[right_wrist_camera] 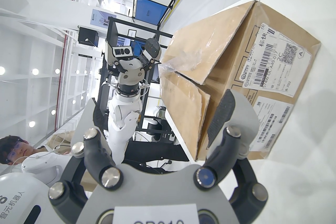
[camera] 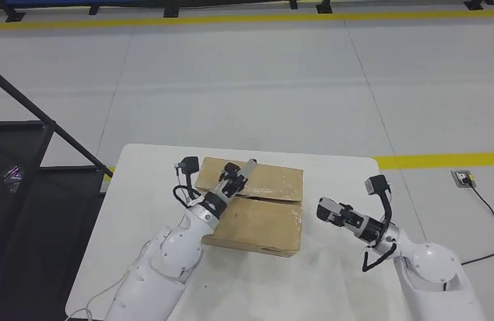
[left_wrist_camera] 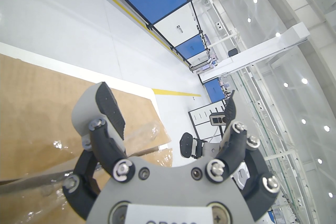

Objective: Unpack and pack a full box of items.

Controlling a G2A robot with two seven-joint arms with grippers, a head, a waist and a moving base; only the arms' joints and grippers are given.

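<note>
Contents unseen within the box (camera: 263,229)

The cardboard box (camera: 259,217) sits near the middle of the worktop (camera: 150,172). The left pincer (camera: 238,170) hangs over the box's top, toward its far left corner. The right pincer (camera: 322,210) is near the box's right side, apart from it, above the worktop.

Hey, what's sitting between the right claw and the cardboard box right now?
Nothing. The top view shows a narrow strip of bare white table between the right claw and the side of the cardboard box.
</note>
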